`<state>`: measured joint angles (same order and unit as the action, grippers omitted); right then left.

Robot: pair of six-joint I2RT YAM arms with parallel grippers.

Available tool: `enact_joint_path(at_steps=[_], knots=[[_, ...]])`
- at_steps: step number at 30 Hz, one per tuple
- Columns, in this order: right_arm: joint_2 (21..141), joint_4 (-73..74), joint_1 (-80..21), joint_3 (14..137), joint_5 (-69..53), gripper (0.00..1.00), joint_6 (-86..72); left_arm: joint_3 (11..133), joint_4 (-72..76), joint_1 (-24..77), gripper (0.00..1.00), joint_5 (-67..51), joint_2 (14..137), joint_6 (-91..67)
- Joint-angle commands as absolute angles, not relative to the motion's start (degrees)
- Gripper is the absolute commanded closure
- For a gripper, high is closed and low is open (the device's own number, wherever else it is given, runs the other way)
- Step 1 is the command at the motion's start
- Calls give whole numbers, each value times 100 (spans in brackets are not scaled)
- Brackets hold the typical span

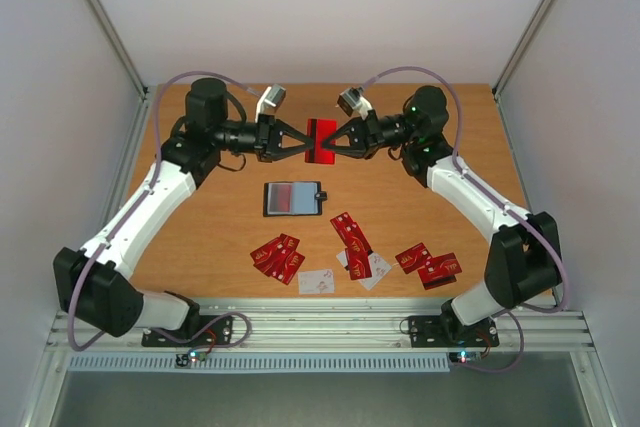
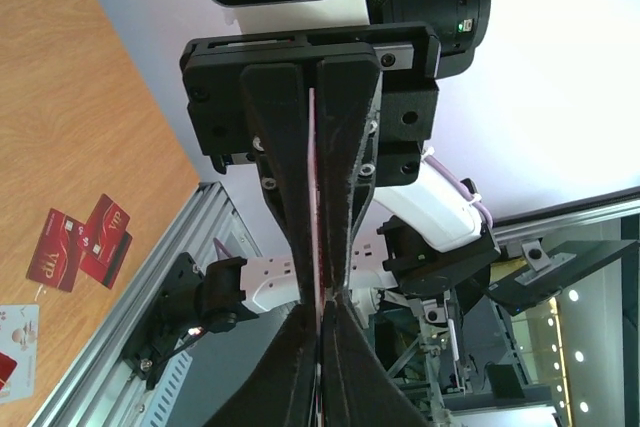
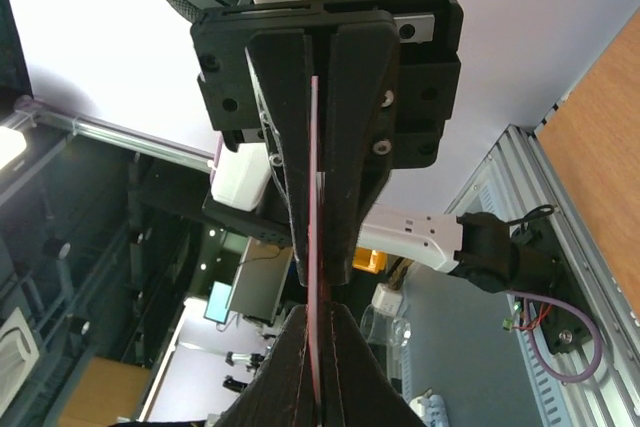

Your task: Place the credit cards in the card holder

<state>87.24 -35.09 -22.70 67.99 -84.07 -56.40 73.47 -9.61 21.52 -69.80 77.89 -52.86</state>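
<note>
Wooden surface (image 1: 210,247) inside a white-walled enclosure. Red credit card (image 1: 322,140) held up over the far middle of the surface, seen edge-on as a thin line in both wrist views. Left jaws clamped on its left edge, right jaws clamped on its right edge, tips facing each other. Card holder (image 1: 293,198) lying open and flat just nearer than the held card, not touching it. Loose credit cards (image 1: 352,237) scattered towards the near edge: red group at left (image 1: 277,255), red pair at right (image 1: 428,265), pale cards (image 1: 316,281) between.
</note>
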Motion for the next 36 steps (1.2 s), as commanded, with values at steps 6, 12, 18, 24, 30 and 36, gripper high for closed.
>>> enact_joint_path(at_steps=[6, 12, 18, 24, 30, 36], knots=[[9028, -3616, -2259, 7007, -8634, 91, -5387, 7593, -918, 2188, 100, -6911, 8126, -5347], [9144, -2722, -1812, 6825, -8029, 40, -4921, 7471, -1764, 1873, 100, -6564, 8170, -4764], [9524, 1288, -1583, 7287, -7114, 40, -2131, 7111, -3502, 1488, 100, -5778, 8235, -2881], [10020, 2920, -1613, 7567, -6174, 43, -898, 6260, -3348, 1325, 100, -5112, 8438, -2159], [10200, 3070, -1653, 7374, -5560, 49, -713, 5829, -2617, 1245, 100, -4630, 8771, -2055], [10505, 2756, -1862, 7316, -5388, 54, -672, 5354, -1089, 1077, 100, -4663, 9212, -2427]])
